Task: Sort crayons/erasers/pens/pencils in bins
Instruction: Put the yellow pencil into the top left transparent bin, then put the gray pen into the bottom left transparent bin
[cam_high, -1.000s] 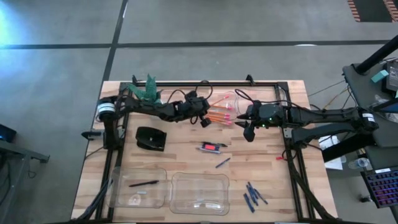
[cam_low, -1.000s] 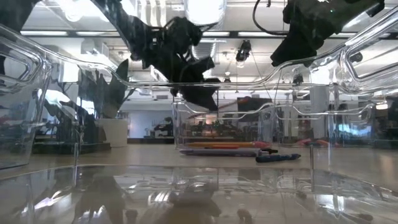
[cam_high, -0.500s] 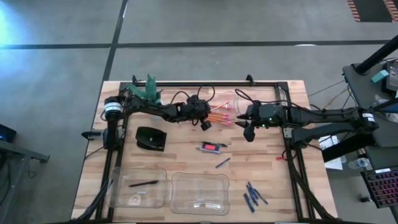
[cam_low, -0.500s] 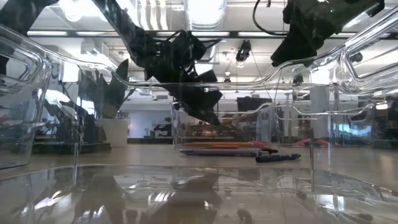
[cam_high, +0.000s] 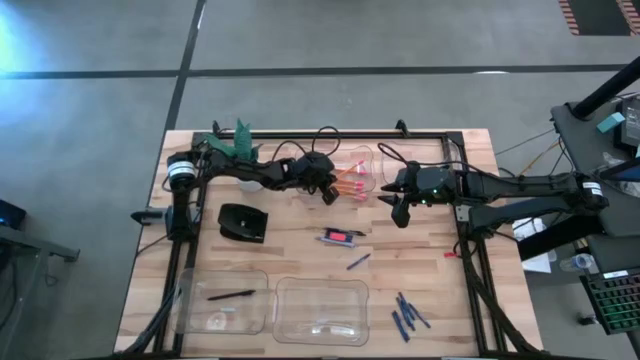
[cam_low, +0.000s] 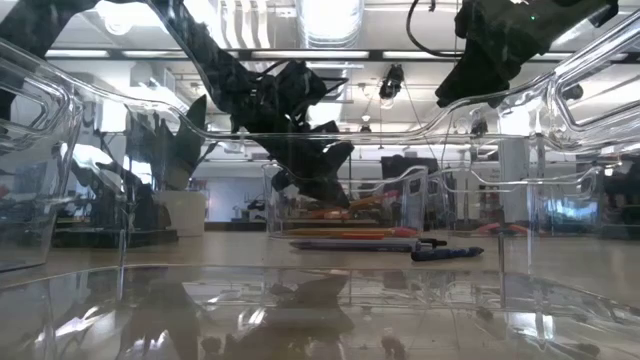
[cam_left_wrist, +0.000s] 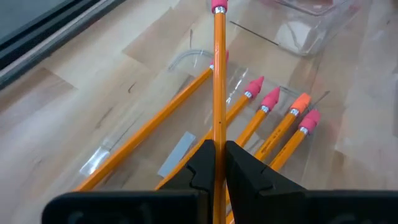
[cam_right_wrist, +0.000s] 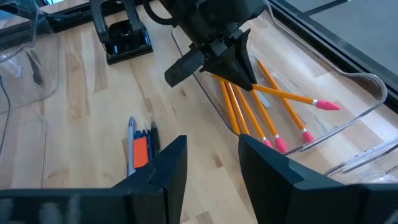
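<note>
L claw (cam_left_wrist: 217, 155) is clamped on one pencil (cam_left_wrist: 219, 74) above the pencil bin (cam_high: 368, 160) at the bench's far edge. Risk: tilted release may bounce it over the rim. R claw (cam_right_wrist: 211, 155) waits nearby, jaws parted, empty.

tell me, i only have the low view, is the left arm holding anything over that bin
Observer: Yes. In the left wrist view the left gripper is shut on one pencil.
Operator: anything already in that bin
Observer: Several more pencils lie in the bin below the held one.
Operator: and the right arm
Observer: The right gripper hangs beside that bin with open fingers, holding nothing.
</note>
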